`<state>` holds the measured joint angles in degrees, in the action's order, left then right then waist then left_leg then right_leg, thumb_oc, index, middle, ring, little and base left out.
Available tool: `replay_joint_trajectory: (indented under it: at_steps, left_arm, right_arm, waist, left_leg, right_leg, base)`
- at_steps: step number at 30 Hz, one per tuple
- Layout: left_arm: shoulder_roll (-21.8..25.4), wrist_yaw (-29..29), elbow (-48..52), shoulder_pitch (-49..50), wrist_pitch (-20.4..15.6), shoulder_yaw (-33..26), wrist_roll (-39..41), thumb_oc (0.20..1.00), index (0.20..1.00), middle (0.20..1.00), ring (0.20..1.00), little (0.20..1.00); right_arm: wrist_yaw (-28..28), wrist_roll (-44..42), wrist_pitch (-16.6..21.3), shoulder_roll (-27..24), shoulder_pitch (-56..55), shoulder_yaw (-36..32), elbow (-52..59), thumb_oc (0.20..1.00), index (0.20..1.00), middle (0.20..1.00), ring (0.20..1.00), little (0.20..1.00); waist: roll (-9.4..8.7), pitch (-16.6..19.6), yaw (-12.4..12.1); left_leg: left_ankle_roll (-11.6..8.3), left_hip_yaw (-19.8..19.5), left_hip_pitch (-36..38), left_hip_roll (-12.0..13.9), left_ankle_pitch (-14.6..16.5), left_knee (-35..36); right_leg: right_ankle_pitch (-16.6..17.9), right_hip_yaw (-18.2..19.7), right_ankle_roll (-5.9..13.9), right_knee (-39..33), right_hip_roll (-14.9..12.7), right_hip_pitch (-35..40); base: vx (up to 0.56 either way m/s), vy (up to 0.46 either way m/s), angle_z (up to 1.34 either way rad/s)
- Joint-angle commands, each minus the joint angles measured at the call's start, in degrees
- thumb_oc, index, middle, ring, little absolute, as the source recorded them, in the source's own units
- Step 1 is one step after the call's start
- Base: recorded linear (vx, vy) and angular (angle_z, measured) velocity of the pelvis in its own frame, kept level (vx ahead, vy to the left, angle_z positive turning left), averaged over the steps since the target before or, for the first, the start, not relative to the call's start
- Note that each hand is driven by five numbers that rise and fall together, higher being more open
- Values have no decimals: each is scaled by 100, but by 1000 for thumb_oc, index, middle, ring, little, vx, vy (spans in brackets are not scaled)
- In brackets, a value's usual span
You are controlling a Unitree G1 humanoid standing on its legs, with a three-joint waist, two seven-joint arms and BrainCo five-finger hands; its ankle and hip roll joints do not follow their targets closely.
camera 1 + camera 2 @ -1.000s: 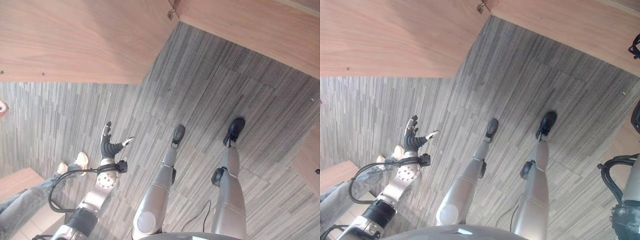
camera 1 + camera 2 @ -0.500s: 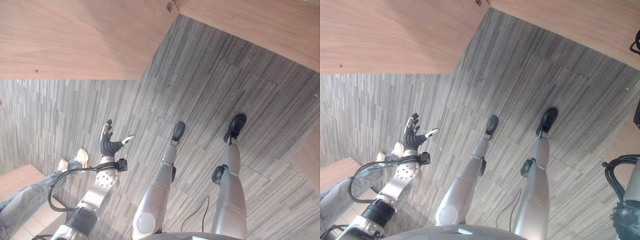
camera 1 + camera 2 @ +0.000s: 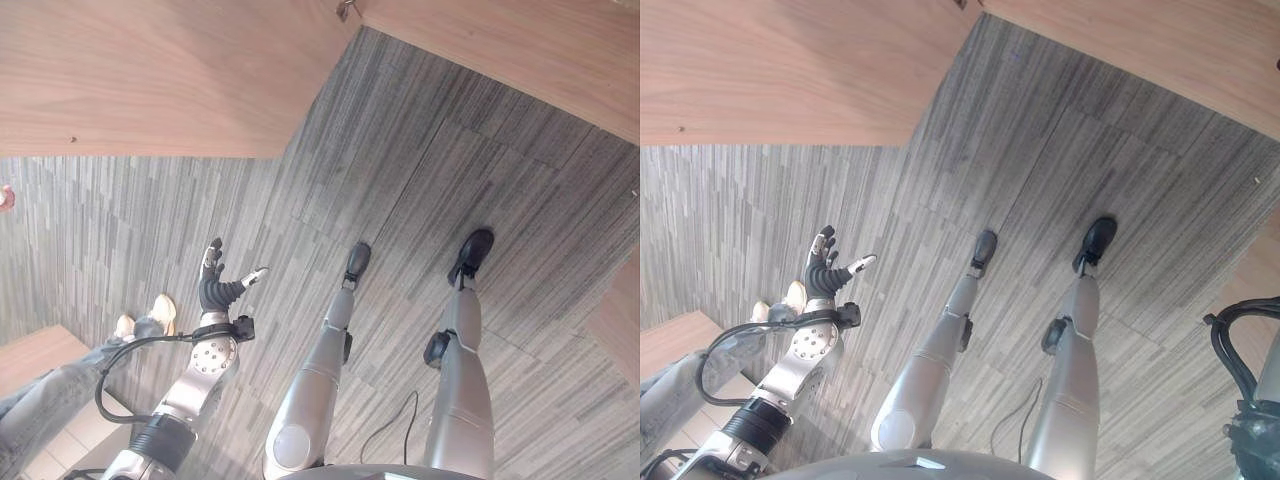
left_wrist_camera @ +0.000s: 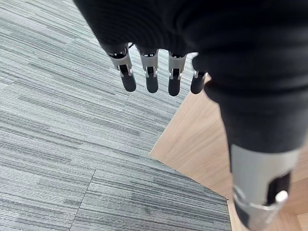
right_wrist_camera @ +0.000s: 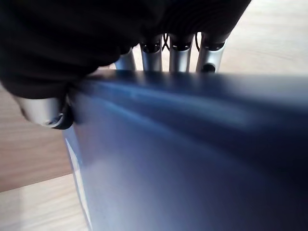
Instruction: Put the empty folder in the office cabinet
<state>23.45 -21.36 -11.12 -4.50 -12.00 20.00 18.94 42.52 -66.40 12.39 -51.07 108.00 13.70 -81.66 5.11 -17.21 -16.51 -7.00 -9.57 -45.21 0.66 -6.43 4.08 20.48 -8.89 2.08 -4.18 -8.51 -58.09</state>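
We find open grey carpet [image 3: 420, 190] ahead; wooden cabinet panels [image 3: 150, 75] bound it, a person's shoes [image 3: 160, 318] beside our left hand [image 3: 212, 290].

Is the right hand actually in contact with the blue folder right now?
Touching. The right wrist view shows the right hand pinching the blue folder, fingers behind its top edge and thumb against the near face.

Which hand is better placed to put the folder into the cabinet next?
The right hand, probably: its fingers and thumb already pinch the blue folder, with wood panelling behind. The left hand hangs open and empty over the grey carpet.
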Motion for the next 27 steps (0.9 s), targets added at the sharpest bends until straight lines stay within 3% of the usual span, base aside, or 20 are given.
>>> replay_joint_trajectory:
  at_steps: [1,7,9,11,15,27]
  left_arm:
    - [312,-92,551,148,-208,-185,88,1000,1000,1000,1000,1000]
    - [299,-53,680,232,-257,-285,272,1000,1000,1000,1000,1000]
    - [309,-40,693,248,-254,-292,294,1000,1000,1000,1000,1000]
    - [366,-36,755,196,-264,-305,303,1000,1000,1000,1000,1000]
    - [365,-41,831,234,-254,-343,330,1000,1000,1000,1000,1000]
    - [358,-115,1046,128,-103,-201,450,1000,1000,1000,1000,1000]
  right_arm:
    - [-601,65,139,-133,259,1167,423,1000,1000,1000,1000,1000]
    - [-796,80,-94,-160,324,1342,90,1000,1000,1000,1000,1000]
    - [-836,81,-225,-179,357,1391,-54,1000,1000,1000,1000,1000]
    - [-950,53,-588,-177,485,1550,-456,1000,1000,1000,1000,1000]
    - [-959,96,-771,-195,632,1740,-681,1000,1000,1000,1000,1000]
    - [-214,-35,-1205,-151,450,1434,-1369,1000,1000,1000,1000,1000]
  waist:
    - [241,4,-97]
    - [205,-39,-40]
    - [195,-41,-25]
    - [165,-52,6]
    - [147,-80,22]
    - [152,-173,156]
  left_leg:
    - [-206,-371,940,145,587,92]
    - [-197,-335,953,167,628,92]
    - [-193,-340,959,171,629,92]
    - [-195,-333,956,180,644,92]
    - [-196,-332,960,179,655,92]
    - [-207,-322,1015,163,712,92]
  right_leg:
    - [-1868,48,690,1192,-7,-58]
    - [-1851,51,698,1172,0,-46]
    - [-1849,48,699,1157,3,-31]
    - [-1839,61,696,1167,9,-26]
    - [-1831,62,694,1169,6,-23]
    - [-1790,36,656,1038,55,163]
  base:
    - [0,0,0]
    - [0,0,0]
    - [0,0,0]
    - [0,0,0]
    - [0,0,0]
    - [0,0,0]
